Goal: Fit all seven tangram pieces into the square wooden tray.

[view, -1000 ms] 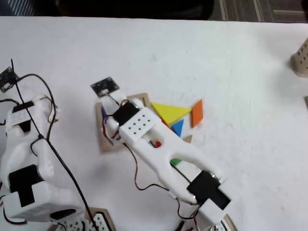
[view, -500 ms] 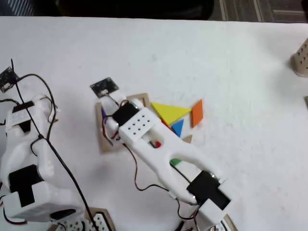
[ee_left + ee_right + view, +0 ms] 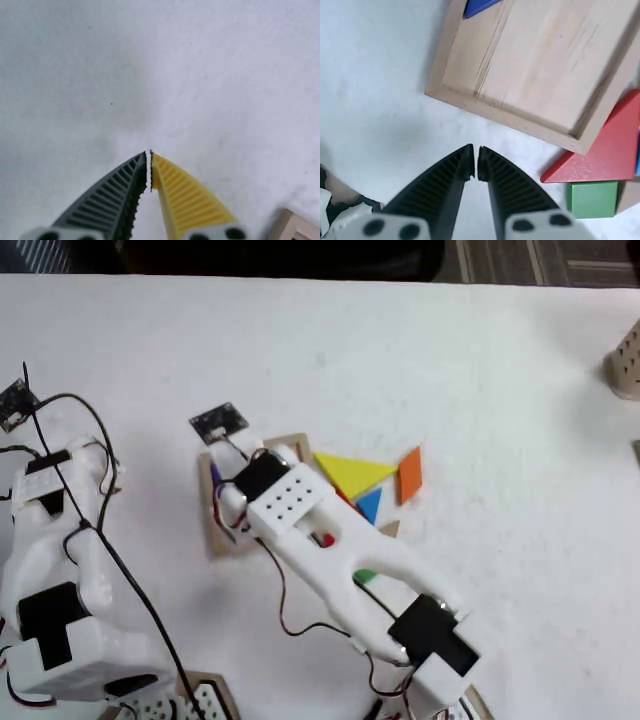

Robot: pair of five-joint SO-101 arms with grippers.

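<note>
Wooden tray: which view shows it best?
Right wrist view: the wooden tray shows its bare floor, rim and a blue piece at one edge. In the high view the right arm covers most of it. The left wrist view's wooden corner may not be the tray.

The square wooden tray [image 3: 545, 65] is pale bare wood, matt, its grain plain along the floor. The red triangle [image 3: 605, 155] and green square [image 3: 592, 199] look smooth and evenly painted; the table [image 3: 370, 75] is white, matt and faintly rough, the right gripper [image 3: 475, 160] ribbed black plastic.
</note>
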